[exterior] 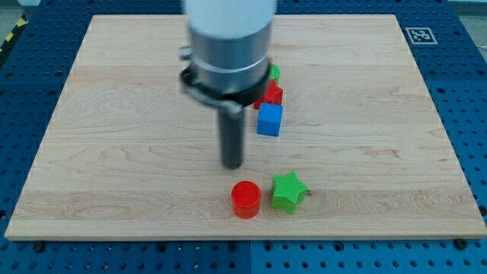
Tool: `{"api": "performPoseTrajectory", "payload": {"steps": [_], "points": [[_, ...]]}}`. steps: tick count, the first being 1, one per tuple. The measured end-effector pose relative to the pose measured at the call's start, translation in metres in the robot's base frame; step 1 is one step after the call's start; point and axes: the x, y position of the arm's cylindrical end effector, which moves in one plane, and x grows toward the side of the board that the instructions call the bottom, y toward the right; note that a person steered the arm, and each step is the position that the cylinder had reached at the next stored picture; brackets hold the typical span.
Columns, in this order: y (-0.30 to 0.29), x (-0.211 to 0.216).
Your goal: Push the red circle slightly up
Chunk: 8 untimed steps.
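Observation:
The red circle point(246, 199) lies near the view's bottom, just left of the green star point(288, 191) and close to it. My tip point(232, 165) is above the red circle and slightly to its left, with a small gap between them. The dark rod hangs from the grey arm body in the view's upper middle.
A blue cube point(269, 120) sits right of the rod. A red block point(272, 94) lies above it, and a green block point(274, 73) above that, both partly hidden by the arm. The wooden board point(114, 114) lies on a blue perforated table.

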Motion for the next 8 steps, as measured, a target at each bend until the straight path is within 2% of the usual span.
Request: {"api": "performPoseTrajectory", "payload": {"steps": [1,2,5,7,8], "points": [[-0.05,0.039],[-0.039,0.078],[0.065,0.068],[0.062,0.036],[0.047,0.042]]}}
